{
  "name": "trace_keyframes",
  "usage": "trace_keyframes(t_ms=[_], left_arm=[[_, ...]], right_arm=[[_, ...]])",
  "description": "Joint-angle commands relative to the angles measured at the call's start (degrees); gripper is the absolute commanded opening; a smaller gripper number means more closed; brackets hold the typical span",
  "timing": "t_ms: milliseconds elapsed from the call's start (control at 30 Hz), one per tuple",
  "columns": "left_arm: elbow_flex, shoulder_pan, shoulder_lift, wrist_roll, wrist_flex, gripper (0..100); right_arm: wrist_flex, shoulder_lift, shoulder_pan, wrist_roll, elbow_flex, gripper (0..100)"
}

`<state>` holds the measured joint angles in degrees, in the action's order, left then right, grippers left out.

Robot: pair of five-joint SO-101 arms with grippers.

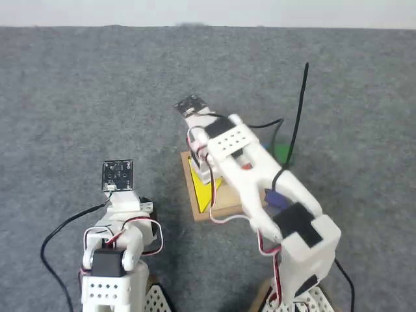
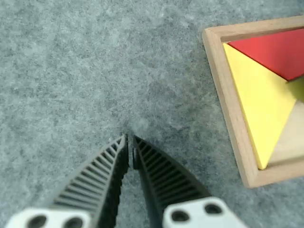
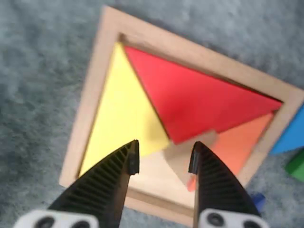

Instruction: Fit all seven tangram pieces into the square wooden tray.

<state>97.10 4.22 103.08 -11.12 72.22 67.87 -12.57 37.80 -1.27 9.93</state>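
Near the middle of the desk (image 1: 78, 84) sits the tray (image 3: 88, 109), partly filled: a yellow triangle (image 3: 121, 114) and a red triangle (image 3: 190, 95) lie edge to edge, with an orange piece (image 3: 237, 142) touching the red one. Bare wood shows in the remaining corner.

The right tool (image 3: 165, 152) hovers over that bare part, spread and holding nothing. The left tool (image 2: 129, 140) is pressed together and empty, over bare desk beside the tray's yellow side.

By my count three pieces are seated, so the job looks less than half done. The step in hand seems to be fetching another piece. A blue piece (image 3: 289, 137) and a green piece (image 3: 297, 166) lie on the desk just outside the tray, beyond the orange piece. The next move probably calls for the right tool to leave the tray and come down with its jaws astride one of these. It would then need to turn the piece to suit the gap.

Grey, fuzzy felt covers the desk, so flat pieces may be awkward to pinch. Beyond the far edge runs a pale wall (image 1: 208, 12).
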Motion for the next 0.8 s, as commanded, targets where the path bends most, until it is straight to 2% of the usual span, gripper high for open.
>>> trace_keyframes(t_ms=[0,167,367,533,767], left_arm=[[-0.66,0.35,1.14,0.62,0.09,1],[-0.66,0.35,1.14,0.62,0.09,1],[-0.66,0.35,1.14,0.62,0.09,1],[-0.66,0.35,1.14,0.62,0.09,1],[-0.66,0.35,1.14,0.62,0.09,1]], right_arm=[[-6.55,9.01,1.71,-0.79,5.63,17.9],[-13.41,16.84,1.27,-0.79,16.62,10.2],[-12.26,18.51,-3.30,-0.88,20.48,2.7],[-12.00,18.33,-6.81,-0.88,20.84,2.3],[-12.62,12.44,-7.25,-3.25,20.31,2.3]])
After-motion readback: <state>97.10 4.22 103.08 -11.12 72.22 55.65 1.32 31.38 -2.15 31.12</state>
